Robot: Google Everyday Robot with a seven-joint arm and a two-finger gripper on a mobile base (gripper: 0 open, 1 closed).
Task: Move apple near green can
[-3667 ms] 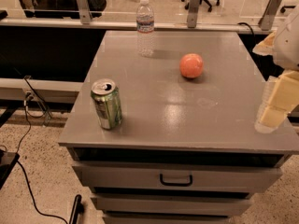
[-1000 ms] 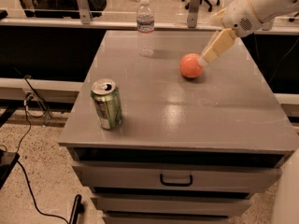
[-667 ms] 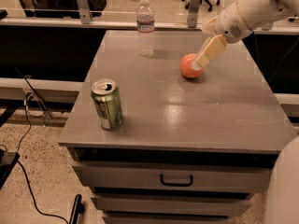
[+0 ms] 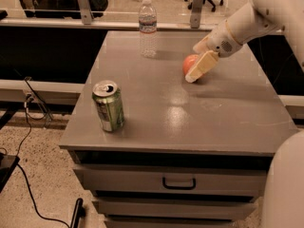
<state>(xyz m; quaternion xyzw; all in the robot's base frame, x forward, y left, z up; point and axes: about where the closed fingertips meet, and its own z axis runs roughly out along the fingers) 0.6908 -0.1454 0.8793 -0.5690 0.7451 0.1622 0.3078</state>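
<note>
Pincer (image 4: 194,71) right against apple (image 4: 188,61) | grip: cannot tell | apple and pincer sit well apart from green can (image 4: 109,106), behind it, to its right.

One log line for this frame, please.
gripper: at apple, back right of table | green can: upright, front left, apart from apple | water bottle: back edge

Claw (image 4: 192,73) at apple (image 4: 188,61), can (image 4: 109,106) front-left
</note>
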